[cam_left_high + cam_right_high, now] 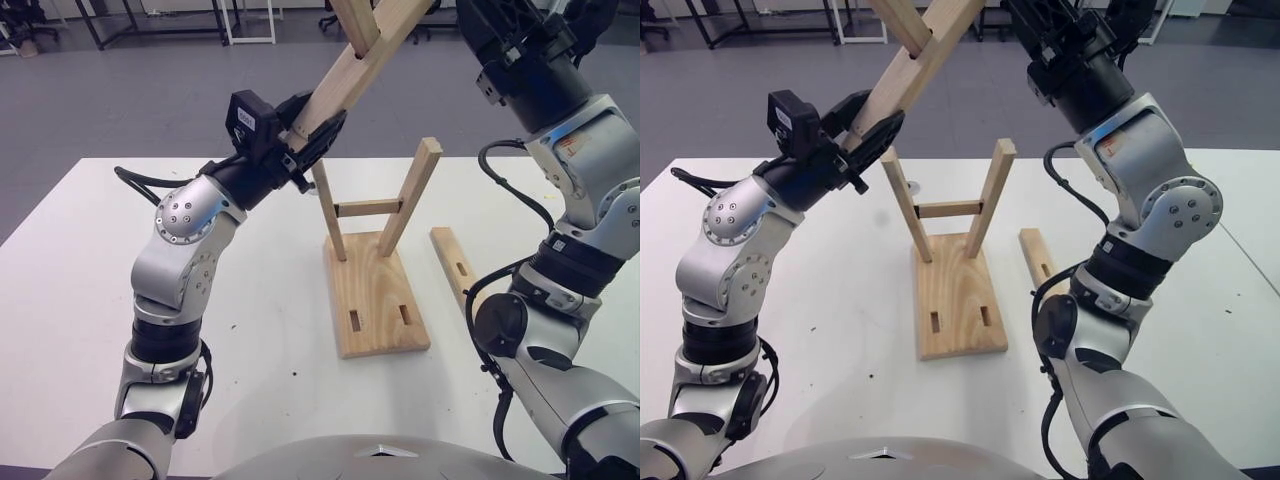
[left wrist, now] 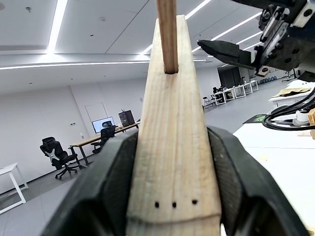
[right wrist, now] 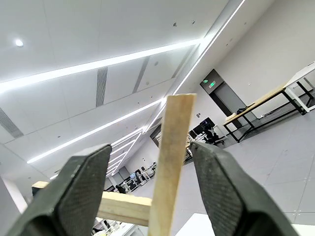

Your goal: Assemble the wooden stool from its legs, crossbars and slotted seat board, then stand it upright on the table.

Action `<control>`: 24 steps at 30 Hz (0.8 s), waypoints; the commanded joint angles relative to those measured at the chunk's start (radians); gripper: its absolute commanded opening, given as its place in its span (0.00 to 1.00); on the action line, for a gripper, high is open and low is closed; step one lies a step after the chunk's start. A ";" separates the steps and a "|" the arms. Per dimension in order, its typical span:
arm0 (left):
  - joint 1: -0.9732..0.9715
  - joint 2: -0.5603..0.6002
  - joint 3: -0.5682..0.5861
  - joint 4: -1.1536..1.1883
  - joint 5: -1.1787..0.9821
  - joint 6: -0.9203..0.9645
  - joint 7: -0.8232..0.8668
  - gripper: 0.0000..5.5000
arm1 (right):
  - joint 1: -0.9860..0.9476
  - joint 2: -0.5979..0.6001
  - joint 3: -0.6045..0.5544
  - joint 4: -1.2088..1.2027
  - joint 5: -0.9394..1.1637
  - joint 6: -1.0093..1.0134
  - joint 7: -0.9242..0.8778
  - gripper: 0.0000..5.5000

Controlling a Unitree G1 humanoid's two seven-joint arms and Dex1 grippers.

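- Seat board [image 1: 378,300] lies flat on your counter [image 1: 250,300], near the middle, with two slots showing at the end nearest you.
- Two legs stand in the board's far end. The left-hand leg [image 1: 328,215] and the right-hand leg [image 1: 410,195] both tilt, splaying apart toward their tops.
- A short crossbar [image 1: 370,208] joins those two legs about halfway up.
- A loose slotted piece [image 1: 452,262] lies flat on the counter just to the right of the board, not touching it.
- Your left pincer [image 1: 305,140] is clamped on the lower end of a third leg [image 1: 355,70], with both fingers [image 2: 110,191] pressed against the wood. It holds that leg in the air over the far side of the counter, slanting up toward your right arm. The grip is near the lower end of the third leg.
- A thinner bar [image 2: 167,34] is seated in a slot in the third leg's face, up from the grip, and sticks out of it.
- Your right pincer [image 3: 151,147] is raised high above the counter with its fingers [image 3: 81,196] spread. A wooden piece [image 3: 170,167] stands between them with a gap on either side, so nothing is gripped there.
- That wooden piece meets another length of wood [image 3: 123,207] at a right angle. It is probably the upper end of the third leg, but you cannot be sure from this angle.
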 commanded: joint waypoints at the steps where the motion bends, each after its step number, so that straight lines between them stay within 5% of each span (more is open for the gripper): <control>1: 0.005 0.009 -0.017 0.000 0.023 -0.025 -0.017 0.37 | 0.030 -0.018 0.058 0.058 -0.013 -0.018 -0.033 0.54; 10: 0.044 0.025 -0.048 -0.009 0.034 -0.050 -0.074 0.37 | 0.005 -0.056 0.071 0.111 0.019 -0.079 -0.038 0.54; 21: 0.057 0.048 -0.074 0.007 0.078 -0.105 -0.130 0.37 | 0.070 -0.100 0.093 0.073 0.140 -0.095 -0.087 0.20; 24: 0.070 0.046 -0.078 0.007 0.097 -0.094 -0.110 0.43 | 0.129 -0.091 0.068 -0.011 0.172 -0.153 -0.146 0.20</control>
